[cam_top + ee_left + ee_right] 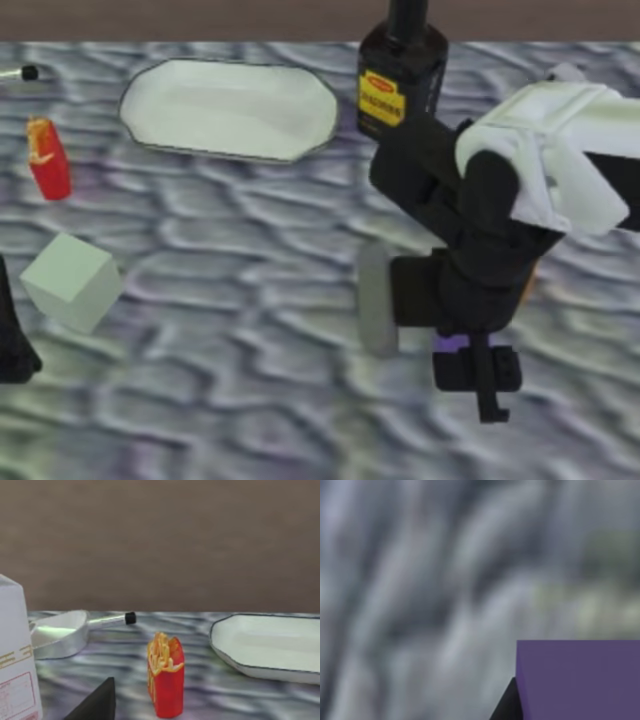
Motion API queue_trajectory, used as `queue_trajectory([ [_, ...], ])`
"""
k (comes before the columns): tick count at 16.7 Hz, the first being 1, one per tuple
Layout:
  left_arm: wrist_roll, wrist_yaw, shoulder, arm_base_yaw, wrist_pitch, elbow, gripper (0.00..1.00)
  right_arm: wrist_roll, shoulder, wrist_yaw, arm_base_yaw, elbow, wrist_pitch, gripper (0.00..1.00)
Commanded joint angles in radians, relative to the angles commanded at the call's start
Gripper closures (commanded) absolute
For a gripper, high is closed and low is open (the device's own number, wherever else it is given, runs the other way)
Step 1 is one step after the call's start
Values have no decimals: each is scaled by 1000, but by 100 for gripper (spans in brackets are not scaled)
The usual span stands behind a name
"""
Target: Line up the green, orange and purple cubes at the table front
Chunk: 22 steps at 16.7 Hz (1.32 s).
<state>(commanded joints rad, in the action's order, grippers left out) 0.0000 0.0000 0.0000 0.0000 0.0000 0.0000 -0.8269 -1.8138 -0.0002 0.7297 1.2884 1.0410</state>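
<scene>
The pale green cube (pixel 70 280) sits on the table (pixel 250 300) at the left. My right gripper (pixel 478 372) hangs over the right middle of the table, shut on the purple cube (pixel 450 343). In the right wrist view the purple cube (pixel 577 680) fills one corner, with a black finger (pixel 507 707) against its side. Only an orange sliver (pixel 527 285) shows from under the right arm; the rest of the orange cube is hidden. My left gripper (pixel 12 350) is parked at the table's left edge, open, close to the green cube.
A white oval tray (pixel 230 108) lies at the back. A dark sauce bottle (pixel 400 80) stands right of it, just behind the right arm. A red fries carton (pixel 48 158) stands at the back left. The left wrist view shows a silver pan (pixel 60 635) and a white box (pixel 15 680).
</scene>
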Motion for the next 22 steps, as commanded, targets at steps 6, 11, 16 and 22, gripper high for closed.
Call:
queue_trajectory([
  [6,0,0,0,0,0,0,0,-2,-74,-2,7,-140,-220,100],
  [11,0,0,0,0,0,0,0,-1,-80,-2,6,-150,-232,100],
  [16,0,0,0,0,0,0,0,-1,-80,-2,6,-150,-232,62],
  [22,0,0,0,0,0,0,0,-1,-80,-2,6,-150,-232,17],
])
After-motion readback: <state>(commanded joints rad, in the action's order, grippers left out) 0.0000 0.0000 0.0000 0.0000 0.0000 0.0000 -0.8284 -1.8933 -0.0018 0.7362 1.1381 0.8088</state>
